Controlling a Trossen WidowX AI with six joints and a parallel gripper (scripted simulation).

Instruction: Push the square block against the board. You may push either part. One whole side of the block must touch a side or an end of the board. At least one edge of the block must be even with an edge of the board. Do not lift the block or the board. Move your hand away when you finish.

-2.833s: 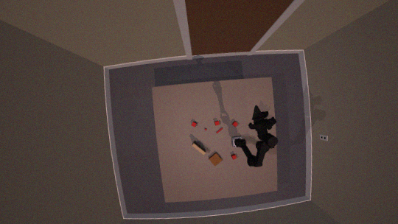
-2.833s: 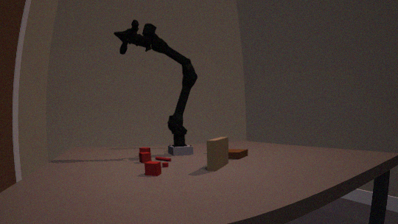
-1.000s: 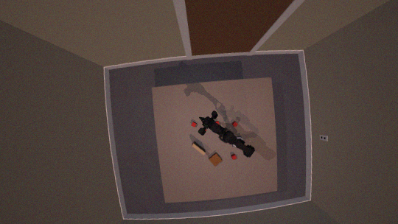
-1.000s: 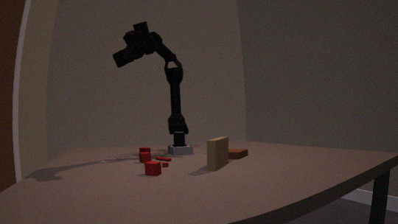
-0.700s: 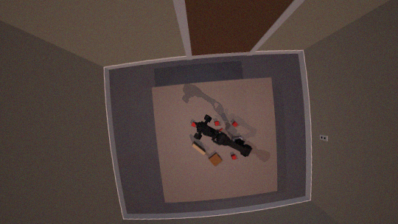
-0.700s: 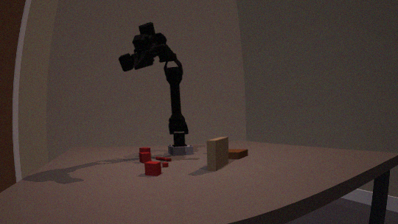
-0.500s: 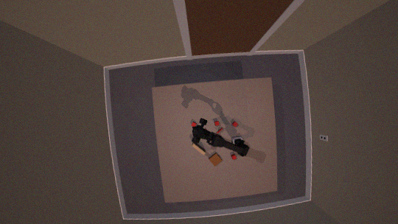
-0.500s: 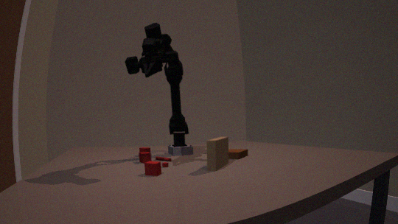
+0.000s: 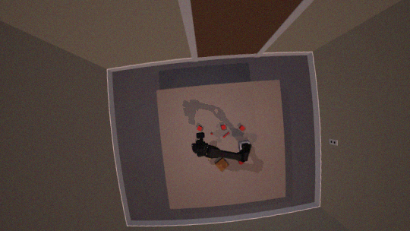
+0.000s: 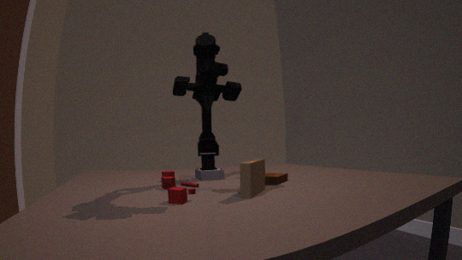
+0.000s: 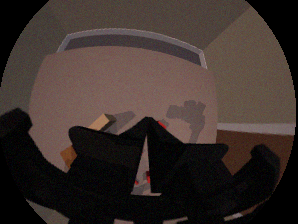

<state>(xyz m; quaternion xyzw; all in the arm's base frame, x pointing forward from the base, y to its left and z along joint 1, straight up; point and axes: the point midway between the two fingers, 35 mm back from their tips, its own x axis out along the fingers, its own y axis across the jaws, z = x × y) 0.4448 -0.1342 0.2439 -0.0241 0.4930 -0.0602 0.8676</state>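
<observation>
The board point(image 10: 252, 177) is a pale tan slab standing on its long edge on the table point(image 10: 325, 205). In the top view the arm hides most of it. The square block point(image 9: 222, 164) point(image 10: 275, 178) is flat and orange-brown. It lies just behind the board's right end, close to it; I cannot tell if they touch. My gripper point(image 9: 198, 141) point(image 10: 207, 89) point(image 11: 148, 120) is open and empty. It hangs high above the table, left of the board and block. In the wrist view the board point(image 11: 101, 121) and the block point(image 11: 67, 155) show far below on the left.
Three red cubes point(image 9: 199, 128) point(image 9: 223, 127) point(image 9: 241, 128), a thin red stick point(image 9: 225, 134) point(image 10: 189, 184) and a tiny red piece point(image 10: 192, 191) lie on the other side of the arm's base point(image 10: 210, 174) from the board. The table's edge point(image 10: 385, 222) runs on the right.
</observation>
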